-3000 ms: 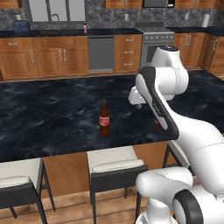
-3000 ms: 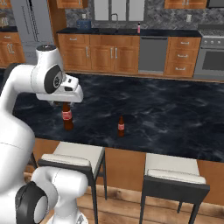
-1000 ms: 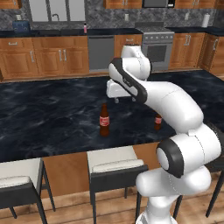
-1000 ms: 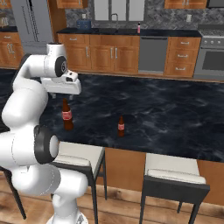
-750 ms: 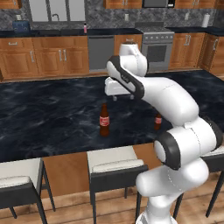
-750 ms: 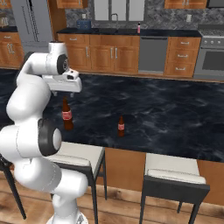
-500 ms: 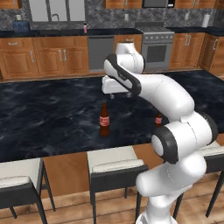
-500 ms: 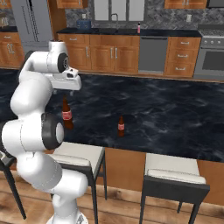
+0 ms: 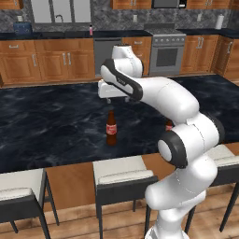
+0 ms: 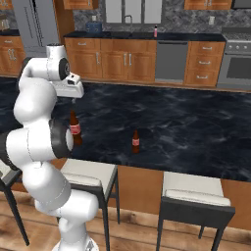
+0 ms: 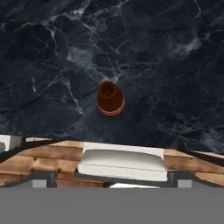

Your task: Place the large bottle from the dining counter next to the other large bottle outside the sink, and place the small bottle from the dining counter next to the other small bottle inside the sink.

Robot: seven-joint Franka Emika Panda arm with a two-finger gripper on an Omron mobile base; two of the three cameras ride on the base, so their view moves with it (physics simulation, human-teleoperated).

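Standing upright: glossy brown glass large bottle [image 9: 111, 129] (red label), marbled dining counter [image 9: 51, 126].

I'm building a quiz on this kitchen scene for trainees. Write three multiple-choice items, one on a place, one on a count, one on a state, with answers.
1. Where is the gripper?
A. Above the large bottle
B. Over the sink
C. Beside a stool

2. How many brown bottles stand on the dining counter?
A. One
B. Two
C. Three

3. How is the large bottle?
A. Lying down
B. Lifted
C. Upright on the counter

Answers:
1 A: the hand view looks straight down on its top.
2 B: the large one and the small bottle.
3 C: it stands on the marbled top, with the open gripper above it.
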